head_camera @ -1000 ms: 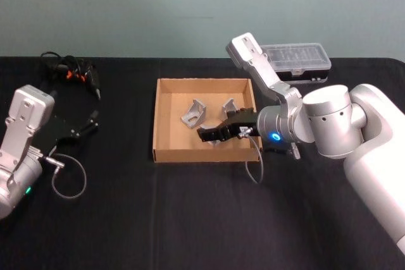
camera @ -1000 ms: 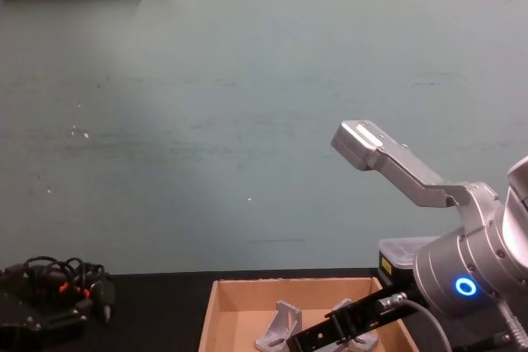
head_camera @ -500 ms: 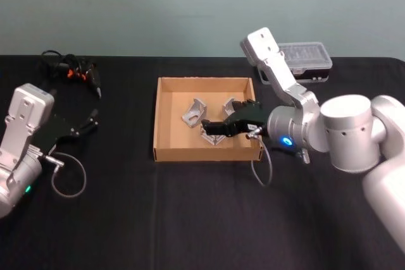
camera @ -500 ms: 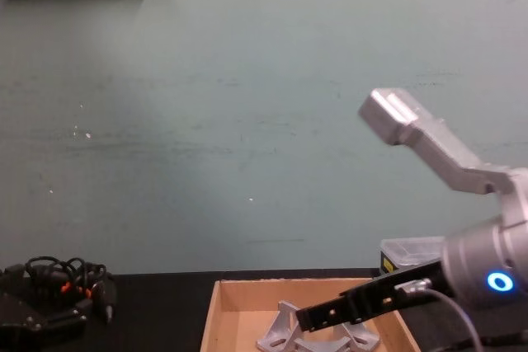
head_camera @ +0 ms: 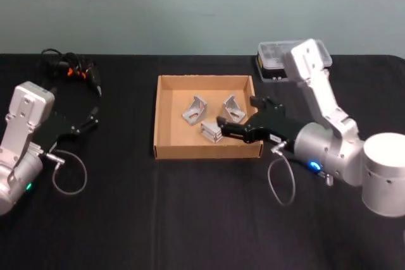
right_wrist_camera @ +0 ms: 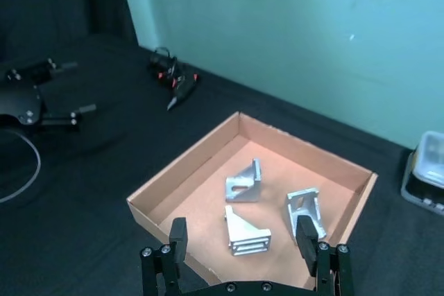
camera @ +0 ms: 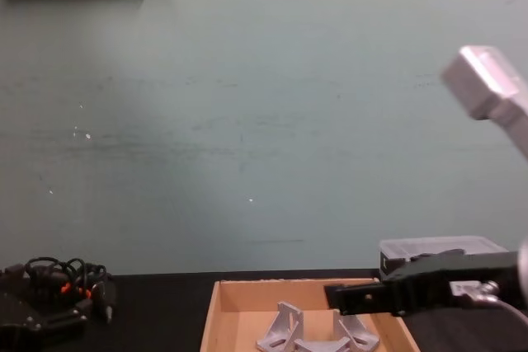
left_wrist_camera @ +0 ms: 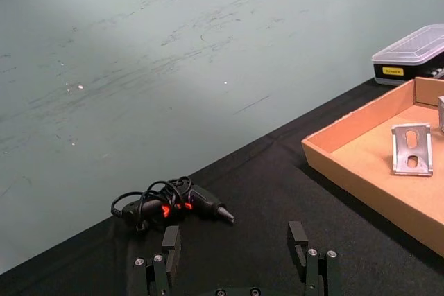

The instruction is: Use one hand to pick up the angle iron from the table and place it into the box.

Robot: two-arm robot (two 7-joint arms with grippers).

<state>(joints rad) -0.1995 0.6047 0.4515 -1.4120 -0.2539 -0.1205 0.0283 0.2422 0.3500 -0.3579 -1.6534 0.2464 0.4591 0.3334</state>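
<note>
Three silver angle irons lie inside the tan cardboard box (head_camera: 155,118): one at the back left (head_camera: 194,109), one at the back right (head_camera: 233,107), one near the front (head_camera: 211,131). They also show in the right wrist view (right_wrist_camera: 244,181), (right_wrist_camera: 305,209), (right_wrist_camera: 246,235) inside the box (right_wrist_camera: 182,170). My right gripper (head_camera: 238,112) hovers open and empty over the box's right side, its fingers (right_wrist_camera: 178,232) spread wide. My left gripper (head_camera: 93,118) rests open and empty at the left of the black table (head_camera: 190,219).
A black case with a clear lid (head_camera: 278,61) stands behind the box to the right. A bundle of black cable with a small tool (head_camera: 71,69) lies at the back left. A grey cable loop (head_camera: 68,178) hangs by the left arm.
My right arm has pulled back to the right, off the middle of the box. The angle iron that lay under its fingers now sits uncovered on the box floor. The left arm stayed put.
</note>
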